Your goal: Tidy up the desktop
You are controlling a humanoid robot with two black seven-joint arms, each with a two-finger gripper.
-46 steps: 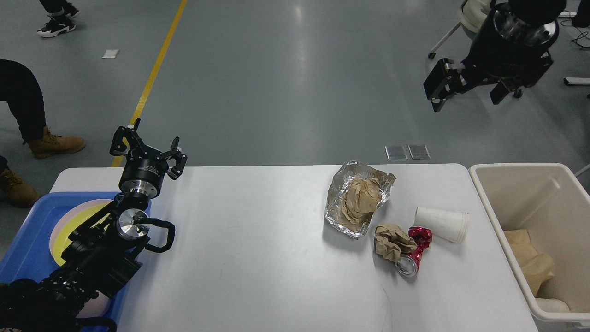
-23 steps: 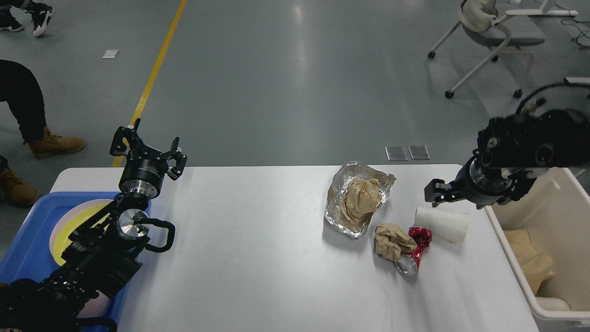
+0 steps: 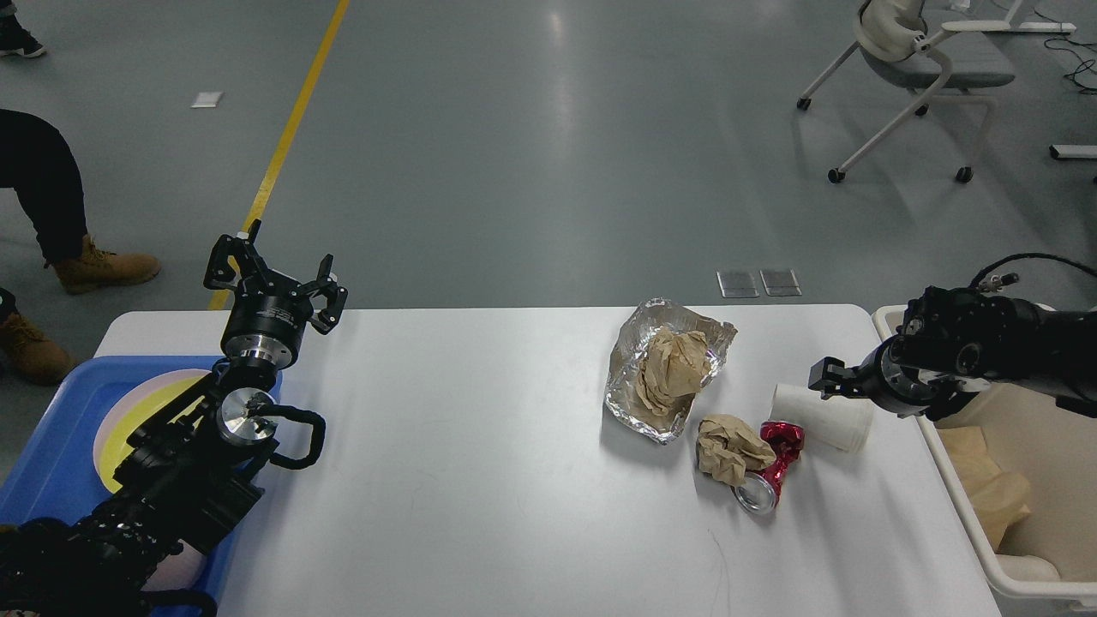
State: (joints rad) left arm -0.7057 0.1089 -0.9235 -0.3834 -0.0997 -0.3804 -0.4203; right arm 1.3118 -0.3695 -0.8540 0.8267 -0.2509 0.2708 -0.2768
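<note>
The white desktop (image 3: 480, 446) carries litter on its right half. A crinkled foil sheet (image 3: 624, 403) holds crumpled brown paper (image 3: 673, 368). In front of it lie a brown paper ball (image 3: 728, 450), a crushed red can (image 3: 771, 471) and a white paper cup (image 3: 823, 420) on its side. My right gripper (image 3: 830, 377) reaches in from the right and hovers just above the cup's far side; its dark fingers cannot be told apart. At the table's far left edge, my left gripper (image 3: 274, 278) stands open and empty.
A cream bin (image 3: 964, 514) with brown paper inside stands off the right end of the table. A blue tray (image 3: 51, 446) with yellow and pink plates (image 3: 128, 411) sits at the left under my left arm. An office chair and a person's legs are on the floor beyond.
My right arm has swung down from high at the back right to just above the paper cup. The left arm and the litter have not moved.
</note>
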